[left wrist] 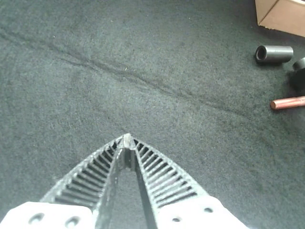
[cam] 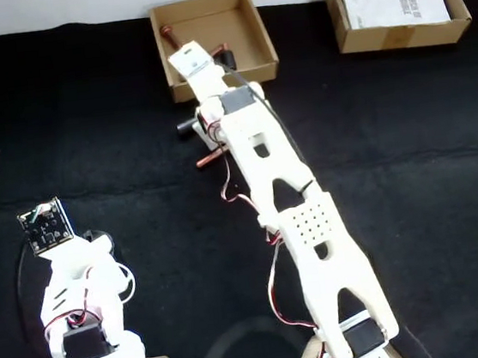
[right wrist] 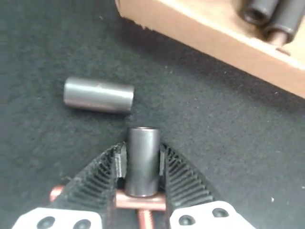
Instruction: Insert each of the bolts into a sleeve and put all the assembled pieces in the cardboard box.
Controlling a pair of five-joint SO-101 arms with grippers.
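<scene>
My right gripper [right wrist: 142, 153] is shut on a dark sleeve [right wrist: 141, 160], held just above the black mat. Under the fingers lies a copper bolt [right wrist: 141, 201], crosswise to the sleeve. A second sleeve [right wrist: 98, 94] lies loose on the mat close by. In the high view that loose sleeve [cam: 185, 125] and the bolt [cam: 211, 157] show beside the right arm [cam: 263, 159], just in front of the cardboard box [cam: 179, 89]. Assembled pieces [right wrist: 261, 13] lie inside the box. My left gripper [left wrist: 127, 141] is shut on nothing, over bare mat at the near left.
A second cardboard box [cam: 396, 37] with a printed sheet stands at the back right. The left arm [cam: 76, 284] is folded near the front left. In the left wrist view the loose sleeve [left wrist: 274, 53] and the bolt [left wrist: 288, 102] lie far off.
</scene>
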